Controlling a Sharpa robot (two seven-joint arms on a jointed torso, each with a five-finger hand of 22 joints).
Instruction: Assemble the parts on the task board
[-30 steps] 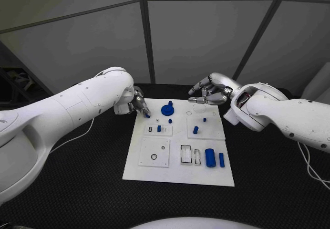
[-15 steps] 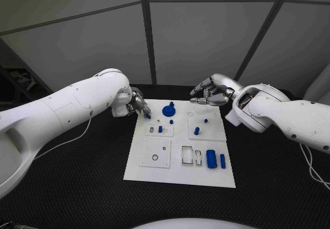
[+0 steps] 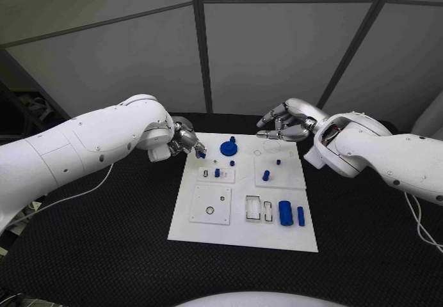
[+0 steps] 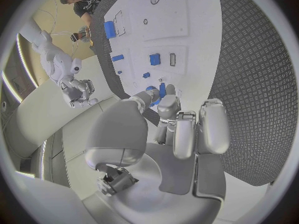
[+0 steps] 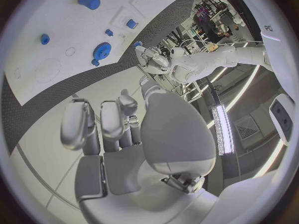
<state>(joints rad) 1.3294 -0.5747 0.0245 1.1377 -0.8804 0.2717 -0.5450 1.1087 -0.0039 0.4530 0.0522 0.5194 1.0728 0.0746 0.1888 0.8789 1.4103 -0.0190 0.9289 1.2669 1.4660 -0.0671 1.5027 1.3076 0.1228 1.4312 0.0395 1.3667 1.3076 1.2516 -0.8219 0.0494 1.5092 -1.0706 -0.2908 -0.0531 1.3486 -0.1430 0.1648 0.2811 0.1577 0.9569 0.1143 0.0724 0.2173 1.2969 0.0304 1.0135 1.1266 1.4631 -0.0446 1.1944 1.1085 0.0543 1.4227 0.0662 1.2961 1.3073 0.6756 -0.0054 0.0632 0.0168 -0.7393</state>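
The left silver hand (image 3: 185, 142) hangs over the far left corner of the white rectangular task board (image 3: 231, 227), fingers curled together, and a small blue peg (image 4: 162, 90) sits pinched at its fingertips (image 4: 167, 103). The right silver hand (image 3: 288, 125) hovers just beyond the board's far right corner, fingers bent inward; I cannot tell whether anything is in it.

On the board, nearest the left hand, a blue gear-shaped wheel (image 3: 227, 148) stands at the far edge, with a tiny blue pin (image 3: 231, 163) just on the near side of it. A short blue block (image 3: 216, 172) stands in a slot at the board's left middle. Toward the board's right middle stand a blue stub (image 3: 265, 174) and a smaller blue pin (image 3: 277, 162). At the near right part of the board lie a thick blue cylinder (image 3: 285, 212) and a thin blue rod (image 3: 301, 215), side by side. The board lies in the middle of the black textured worktop (image 3: 102, 236).
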